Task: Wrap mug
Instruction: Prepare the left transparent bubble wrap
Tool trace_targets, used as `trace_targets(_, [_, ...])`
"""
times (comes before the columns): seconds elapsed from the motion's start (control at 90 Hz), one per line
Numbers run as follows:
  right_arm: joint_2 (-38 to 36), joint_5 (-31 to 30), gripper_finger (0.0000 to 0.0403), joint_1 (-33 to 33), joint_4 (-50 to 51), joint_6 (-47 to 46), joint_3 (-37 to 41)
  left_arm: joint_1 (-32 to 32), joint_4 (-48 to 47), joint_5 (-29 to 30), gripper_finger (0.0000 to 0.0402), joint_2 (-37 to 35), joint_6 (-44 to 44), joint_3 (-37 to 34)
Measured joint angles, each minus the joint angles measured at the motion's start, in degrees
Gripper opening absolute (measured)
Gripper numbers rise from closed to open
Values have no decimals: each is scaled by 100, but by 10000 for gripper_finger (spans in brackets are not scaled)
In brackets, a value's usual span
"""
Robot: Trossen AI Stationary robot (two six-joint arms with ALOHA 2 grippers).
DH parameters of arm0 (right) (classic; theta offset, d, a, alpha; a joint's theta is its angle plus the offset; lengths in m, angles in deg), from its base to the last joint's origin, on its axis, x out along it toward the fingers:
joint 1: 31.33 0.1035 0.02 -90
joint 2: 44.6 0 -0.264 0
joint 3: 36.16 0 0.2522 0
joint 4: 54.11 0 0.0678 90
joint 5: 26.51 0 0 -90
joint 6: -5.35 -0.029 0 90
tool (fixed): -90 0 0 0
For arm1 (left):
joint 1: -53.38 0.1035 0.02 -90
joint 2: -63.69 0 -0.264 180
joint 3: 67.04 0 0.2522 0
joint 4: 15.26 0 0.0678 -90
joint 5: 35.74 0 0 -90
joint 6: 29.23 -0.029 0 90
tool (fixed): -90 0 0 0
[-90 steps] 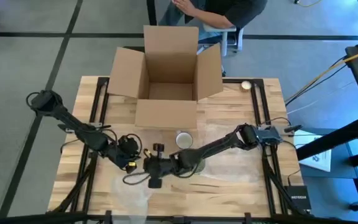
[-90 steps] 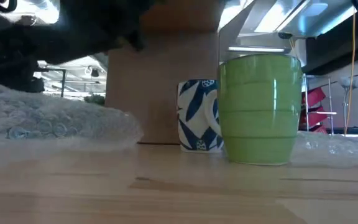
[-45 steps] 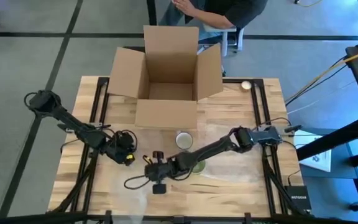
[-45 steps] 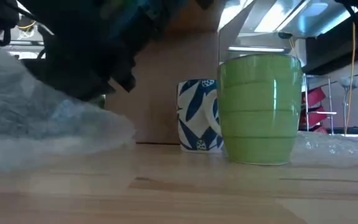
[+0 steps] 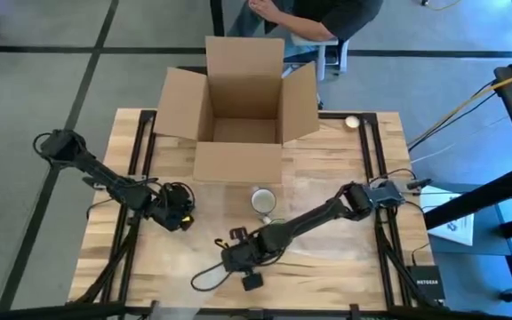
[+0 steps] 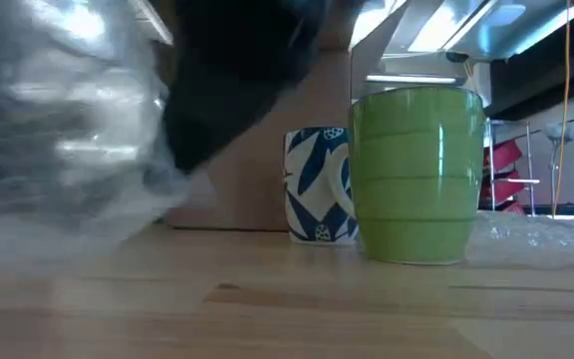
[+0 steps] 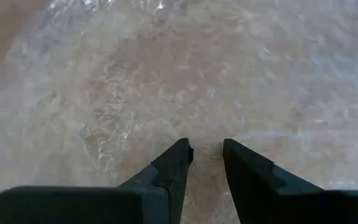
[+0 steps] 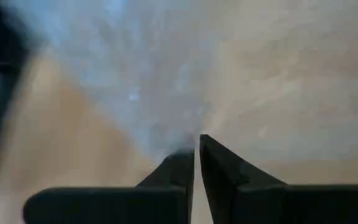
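Note:
A green mug (image 6: 417,175) stands upright on the wooden table (image 5: 345,258), with a blue-and-white patterned mug (image 6: 317,184) (image 5: 262,200) behind it. A clear bubble wrap sheet (image 6: 58,130) (image 7: 166,81) covers the table's near left part. My right gripper (image 5: 240,260) (image 8: 195,149) reaches across to the near middle and is shut on the wrap. In the low view it is a dark blur (image 6: 227,90). My left gripper (image 5: 174,215) (image 7: 206,152) hovers over the wrap farther left, its fingers a little apart with nothing between them. My right gripper pinches a bunched bit of the bubble wrap (image 8: 185,144) between its two fingers. The wrap fans out from the fingertips. In the low view the held part (image 6: 118,110) is raised off the table while the rest still lies on it.
An open cardboard box (image 5: 238,116) stands at the table's far side, and a person sits behind it. A small round thing (image 5: 352,122) lies at the far right corner. More wrap lies right of the green mug (image 6: 546,234).
My right gripper has gone toward the table's near edge with the bubble wrap. The held part of the sheet, which lay low on the table, has been pulled up. My left gripper has drawn slightly toward the left edge.

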Motion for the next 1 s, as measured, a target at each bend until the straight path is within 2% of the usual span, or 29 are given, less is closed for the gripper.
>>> trace_targets(0.211, [-207, 317, 12, 298, 885, 53, 0, 0, 4, 11, 89, 4, 44, -2])
trace_targets(0.367, [-430, -386, 12, 354, 1143, 26, -97, -2, 44, 8, 89, 4, -70, 11])
trace_targets(0.511, [-608, -994, 12, 85, 1317, 240, -775, 0, -17, -128, 89, -1, -309, 145])
trace_targets(0.578, [-594, -1245, 12, -42, 1104, 353, -1003, -2, -18, -337, 89, -54, -385, 239])
trace_targets(0.711, [-358, -1119, 12, -344, 110, 326, -890, -36, -62, -841, 89, -303, -606, 532])
trace_targets(0.878, [220, -1117, 12, -505, -430, 9, -442, -173, 4, -781, 89, -599, -658, 799])
trace_targets(1.0, [563, -1361, 12, -473, -572, -268, -259, -311, 22, -829, 89, -699, -610, 848])
